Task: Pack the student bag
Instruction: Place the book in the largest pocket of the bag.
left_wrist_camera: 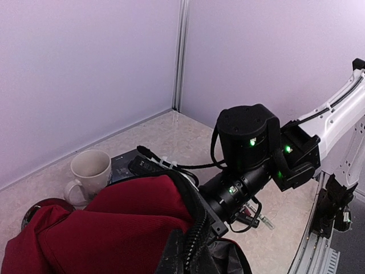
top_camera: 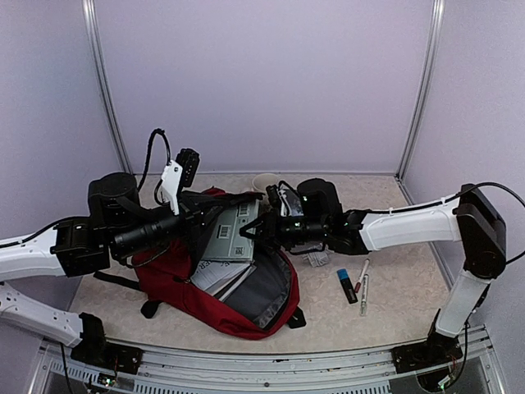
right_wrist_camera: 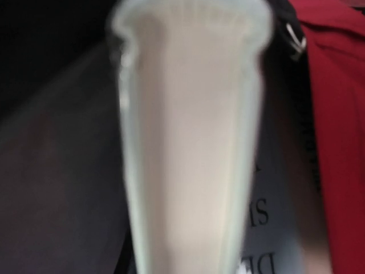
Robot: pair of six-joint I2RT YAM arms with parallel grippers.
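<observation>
The student bag (top_camera: 176,283) is a dark-red backpack lying open mid-table, its grey lining showing. My left gripper (top_camera: 194,220) is shut on the bag's upper rim. The left wrist view shows the red fabric (left_wrist_camera: 114,222) and black zipper close up, and my fingertips show at the bottom there. A pale green book (top_camera: 232,234) with barcode labels lies over the bag's mouth, and my right gripper (top_camera: 264,223) is shut on its right edge. Its cream page edge (right_wrist_camera: 188,142) fills the blurred right wrist view. Beside it are the bag's red fabric (right_wrist_camera: 336,142) and a grey printed cover (right_wrist_camera: 265,211).
A white mug (top_camera: 264,181) stands behind the bag near the back wall, beside a dark flat item (left_wrist_camera: 122,162). Right of the bag lie a blue-capped marker (top_camera: 346,285), pens (top_camera: 363,283) and a small grey object (top_camera: 316,258). White papers (top_camera: 215,275) sit inside the bag.
</observation>
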